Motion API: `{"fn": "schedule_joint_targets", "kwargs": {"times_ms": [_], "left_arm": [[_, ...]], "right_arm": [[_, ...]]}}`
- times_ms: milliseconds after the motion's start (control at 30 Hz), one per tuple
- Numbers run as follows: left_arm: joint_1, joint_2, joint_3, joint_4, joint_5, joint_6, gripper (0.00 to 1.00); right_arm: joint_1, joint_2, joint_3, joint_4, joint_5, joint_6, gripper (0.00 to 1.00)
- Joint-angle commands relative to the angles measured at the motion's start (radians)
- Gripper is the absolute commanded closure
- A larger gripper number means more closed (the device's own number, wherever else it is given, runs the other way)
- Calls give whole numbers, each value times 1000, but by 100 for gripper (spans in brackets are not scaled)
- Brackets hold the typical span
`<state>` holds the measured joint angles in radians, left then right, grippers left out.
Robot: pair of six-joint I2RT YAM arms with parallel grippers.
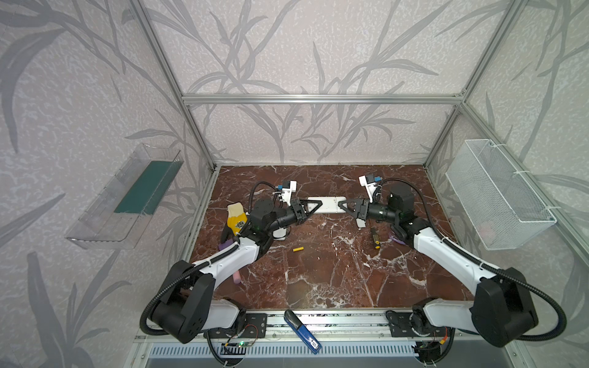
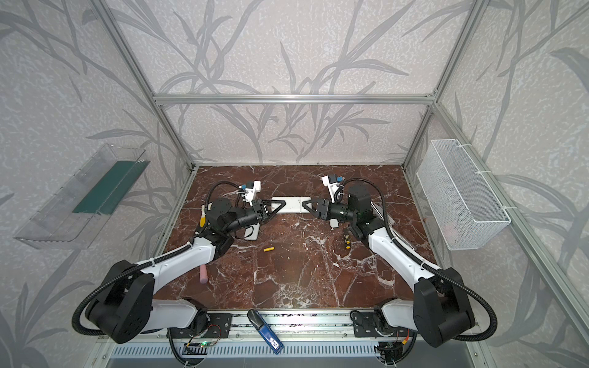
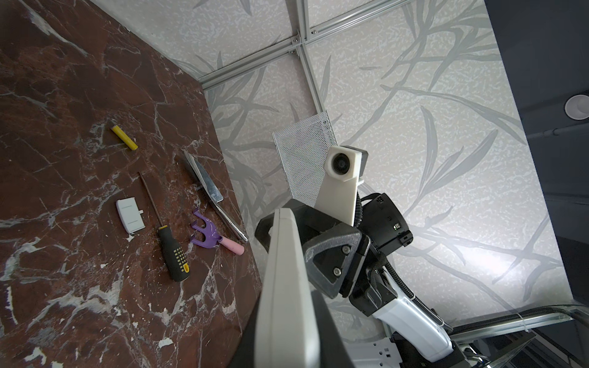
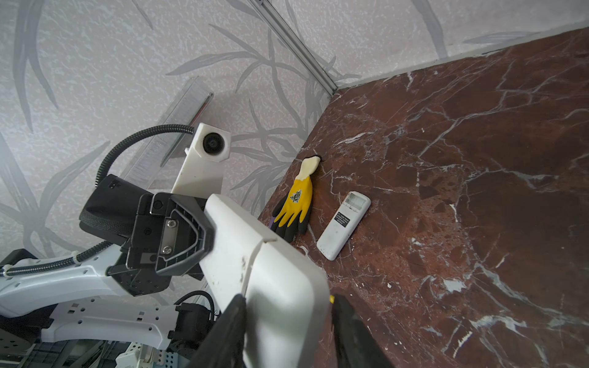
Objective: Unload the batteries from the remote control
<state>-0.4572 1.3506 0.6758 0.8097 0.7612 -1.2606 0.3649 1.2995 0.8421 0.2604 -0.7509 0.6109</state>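
Arms (image 1: 229,261) reached inward from the lower corners, meeting mid-frame. The left gripper (image 1: 314,207) narrowly clamped one end of the white remote (image 1: 328,204); the right gripper (image 1: 343,205) straddled the other end, grip not clear. One yellow battery (image 1: 298,249) lay on the table (image 1: 334,274) below them.

So the walls (image 1: 318,47) are all pale wallpaper with grey leafy branches, held in an aluminium frame (image 1: 318,98). The bottom is a reddish-brown marble-look slab (image 1: 334,270) with white veins. One side wall has a clear plastic shelf (image 1: 95,223) holding a green strip (image 1: 146,188). Opposite there's a white wire basket (image 1: 503,197), maybe with something pinkish inside, too blurry to say. The light's soft and even.
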Motion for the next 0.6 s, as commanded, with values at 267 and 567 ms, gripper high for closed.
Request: {"fn": "schedule_joint_targets", "kwargs": {"times_ms": [267,567], "left_arm": [[-6,28,10,134,23,-50,100],[-5,62,10,181,18,-88,100]], "right_arm": [[6,-13,22,-145,91,-73,70],[11,5,28,-128,68,-68,80]]}}
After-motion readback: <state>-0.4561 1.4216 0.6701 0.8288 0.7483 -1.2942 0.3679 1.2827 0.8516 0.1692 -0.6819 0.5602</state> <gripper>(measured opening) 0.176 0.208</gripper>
